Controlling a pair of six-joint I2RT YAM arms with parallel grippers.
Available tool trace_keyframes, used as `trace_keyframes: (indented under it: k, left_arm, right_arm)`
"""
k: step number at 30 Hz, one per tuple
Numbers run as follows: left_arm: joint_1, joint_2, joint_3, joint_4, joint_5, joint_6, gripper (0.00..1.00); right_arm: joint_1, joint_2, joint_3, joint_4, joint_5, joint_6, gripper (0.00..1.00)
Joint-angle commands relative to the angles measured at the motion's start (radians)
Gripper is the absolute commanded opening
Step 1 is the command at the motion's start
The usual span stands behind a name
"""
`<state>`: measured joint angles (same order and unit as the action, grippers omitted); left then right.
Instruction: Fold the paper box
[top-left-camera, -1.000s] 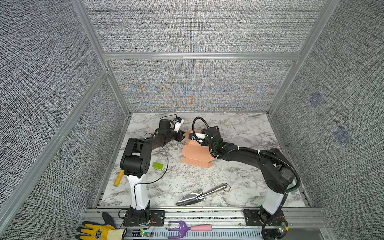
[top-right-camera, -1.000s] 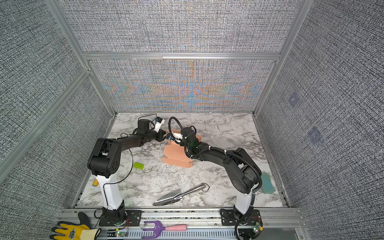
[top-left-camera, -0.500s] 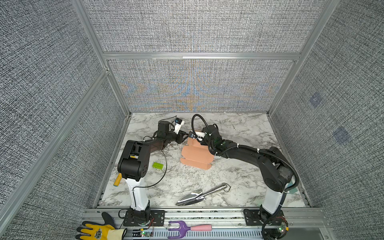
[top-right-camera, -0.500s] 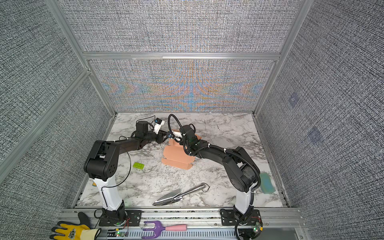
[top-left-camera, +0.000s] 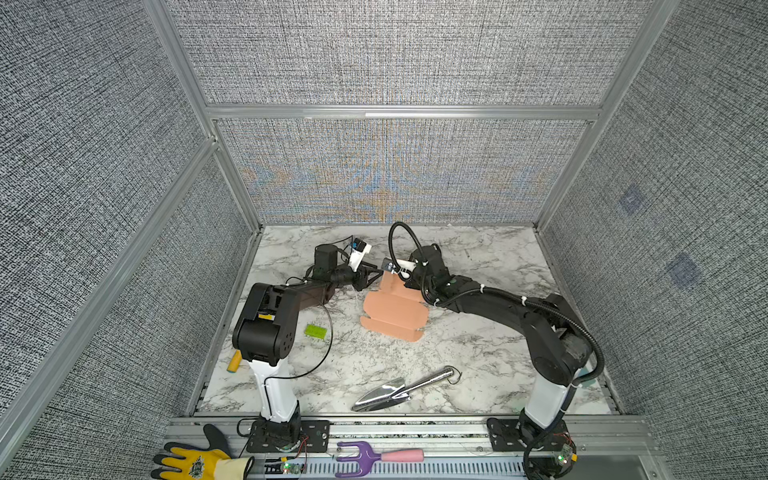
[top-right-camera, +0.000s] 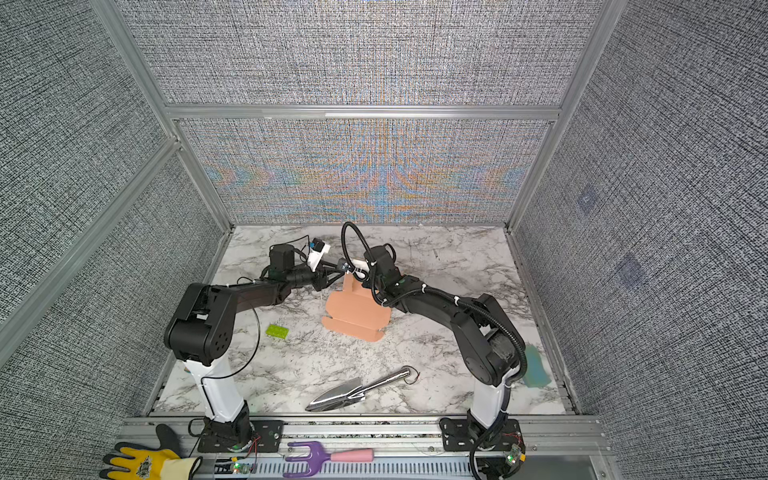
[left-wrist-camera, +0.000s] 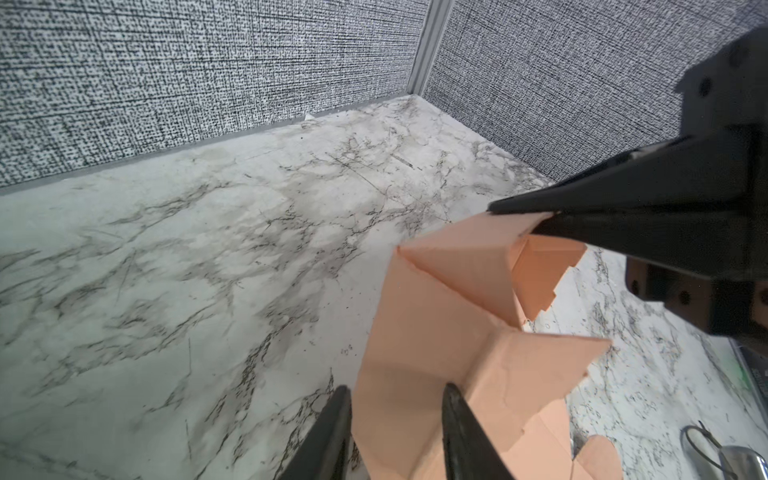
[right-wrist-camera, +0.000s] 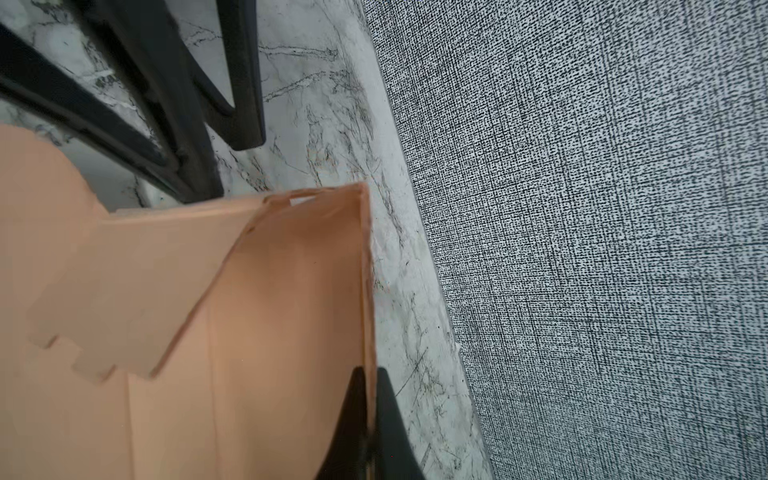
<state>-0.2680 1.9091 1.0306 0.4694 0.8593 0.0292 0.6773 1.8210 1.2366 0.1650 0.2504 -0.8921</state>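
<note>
Nearest the rail: trowel (top-left-camera: 401, 390) loose on the worktop (top-left-camera: 478, 345), well apart from the job. Green brick (top-left-camera: 315, 331) off to the left, also out of it.

Then the paper box (top-left-camera: 395, 316), mid-worktop. Near half flat on the marble with tabs splayed. Far half raised and creased into an upright wall, with a side flap swung inward behind it (clearest from the left wrist).

Step, as read from this: early-to-middle, standing up and tucking the far end wall. Near walls and lid not yet formed.

Next move, best guess: hold the wall upright, push the side flap in behind it, then roll the outer half over and seat the tabs in their slits. Calls for a steady pinch on one side and a light push on the other. Thin card, so easy to buckle or drag across the marble.

Left pincer (left-wrist-camera: 395, 390): part-way apart, fingers (left-wrist-camera: 328, 436) both on the outer side of the raised part, no card between them.

Right pincer (right-wrist-camera: 368, 374): clamped tight on the top edge of the raised wall, with card between both fingers; same pinch visible from the left wrist.

Beyond that, only bare marble up to the back wall (top-left-camera: 395, 174).
</note>
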Motion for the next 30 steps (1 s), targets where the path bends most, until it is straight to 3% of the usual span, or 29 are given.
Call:
trace_keyframes:
  k: [1, 15, 30]
  left_arm:
    - [-0.005, 0.002, 0.015, 0.030, 0.055, 0.034, 0.39]
    - [-0.026, -0.011, 0.010, -0.020, 0.075, 0.088, 0.39]
    - [-0.038, 0.020, 0.068, -0.083, -0.041, 0.129, 0.41]
  right_arm:
    - [0.001, -0.013, -0.001, 0.005, -0.021, 0.016, 0.00]
    - [-0.002, -0.013, -0.003, 0.007, -0.017, 0.011, 0.00]
    - [0.002, -0.032, -0.003, -0.004, -0.022, 0.013, 0.00]
